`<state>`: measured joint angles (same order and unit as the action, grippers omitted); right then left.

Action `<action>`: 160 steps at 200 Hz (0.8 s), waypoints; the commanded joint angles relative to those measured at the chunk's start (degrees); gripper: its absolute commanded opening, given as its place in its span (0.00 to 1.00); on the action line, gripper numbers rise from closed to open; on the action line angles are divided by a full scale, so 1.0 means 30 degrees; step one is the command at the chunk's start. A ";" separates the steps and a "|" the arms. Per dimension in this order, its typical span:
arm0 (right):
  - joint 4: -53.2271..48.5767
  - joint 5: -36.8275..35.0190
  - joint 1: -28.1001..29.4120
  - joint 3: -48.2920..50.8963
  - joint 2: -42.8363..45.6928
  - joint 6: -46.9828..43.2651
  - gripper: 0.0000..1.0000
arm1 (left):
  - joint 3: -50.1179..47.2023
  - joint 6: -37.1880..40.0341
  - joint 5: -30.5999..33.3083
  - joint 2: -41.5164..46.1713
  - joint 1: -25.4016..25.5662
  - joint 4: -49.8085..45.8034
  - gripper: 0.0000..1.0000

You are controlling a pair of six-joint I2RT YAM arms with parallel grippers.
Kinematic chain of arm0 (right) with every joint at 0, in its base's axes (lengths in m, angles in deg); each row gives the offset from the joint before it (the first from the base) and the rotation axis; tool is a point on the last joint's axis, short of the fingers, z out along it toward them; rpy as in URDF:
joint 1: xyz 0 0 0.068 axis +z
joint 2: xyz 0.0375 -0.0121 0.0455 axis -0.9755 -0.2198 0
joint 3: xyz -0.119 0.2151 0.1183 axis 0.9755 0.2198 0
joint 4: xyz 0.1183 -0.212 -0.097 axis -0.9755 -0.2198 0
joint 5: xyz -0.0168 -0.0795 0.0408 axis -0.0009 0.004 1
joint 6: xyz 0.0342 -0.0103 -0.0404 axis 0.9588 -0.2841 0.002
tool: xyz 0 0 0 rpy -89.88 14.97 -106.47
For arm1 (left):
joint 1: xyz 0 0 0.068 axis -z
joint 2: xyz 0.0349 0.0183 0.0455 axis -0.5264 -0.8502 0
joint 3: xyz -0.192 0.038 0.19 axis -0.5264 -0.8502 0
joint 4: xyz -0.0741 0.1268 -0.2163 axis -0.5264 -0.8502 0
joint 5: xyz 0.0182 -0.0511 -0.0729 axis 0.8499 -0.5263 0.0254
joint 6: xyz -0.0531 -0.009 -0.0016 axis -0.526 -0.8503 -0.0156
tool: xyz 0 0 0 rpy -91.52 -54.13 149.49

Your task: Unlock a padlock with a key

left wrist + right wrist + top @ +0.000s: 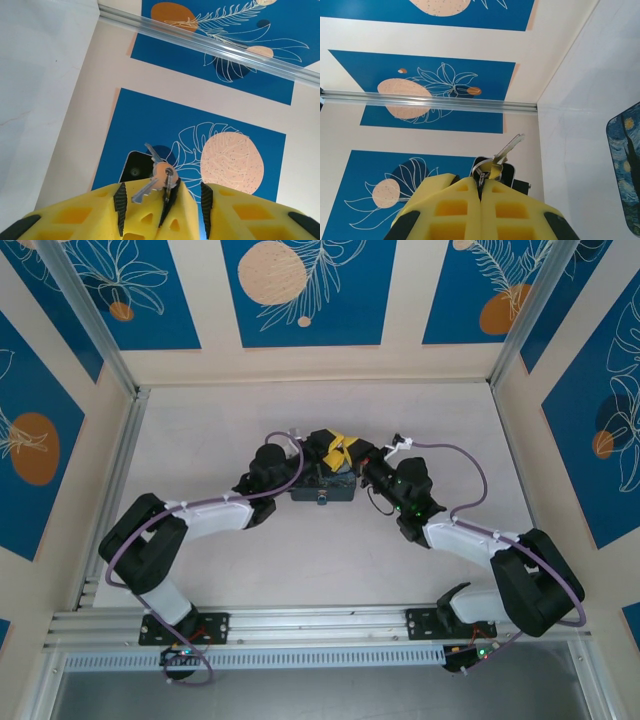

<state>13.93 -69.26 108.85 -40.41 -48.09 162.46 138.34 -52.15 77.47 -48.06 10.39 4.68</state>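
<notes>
The padlock [325, 488] is a dark-blue box lying flat on the table, its round keyhole fitting on the near side; its starry print [625, 170] shows at the right edge of the right wrist view. My right gripper [481, 186] is shut on a ring of small grey keys, and one key [512, 145] sticks up out of it. My left gripper [162, 192] stands partly open, straddling the right gripper's yellow fingertips, with a key [144, 191] hanging in front of them. A narrow gap shows at its right pad. Both grippers, left [330, 448] and right [350, 453], meet well above the padlock's far side.
Blue patterned walls with aluminium posts [95, 315] enclose the white table [200, 430] on three sides. An aluminium rail [320, 625] runs along the near edge by the arm bases. Purple cables [470, 465] loop beside both arms.
</notes>
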 commanded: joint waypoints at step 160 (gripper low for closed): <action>0.0879 -0.0985 0.0118 0.1206 0.0765 -0.0034 0.00 | -0.0033 -0.0270 0.1434 -0.0214 0.0193 0.0909 0.08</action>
<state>16.58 -70.27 108.96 -37.74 -46.78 162.50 138.23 -53.83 79.81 -49.39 10.76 5.29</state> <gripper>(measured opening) 0.050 0.105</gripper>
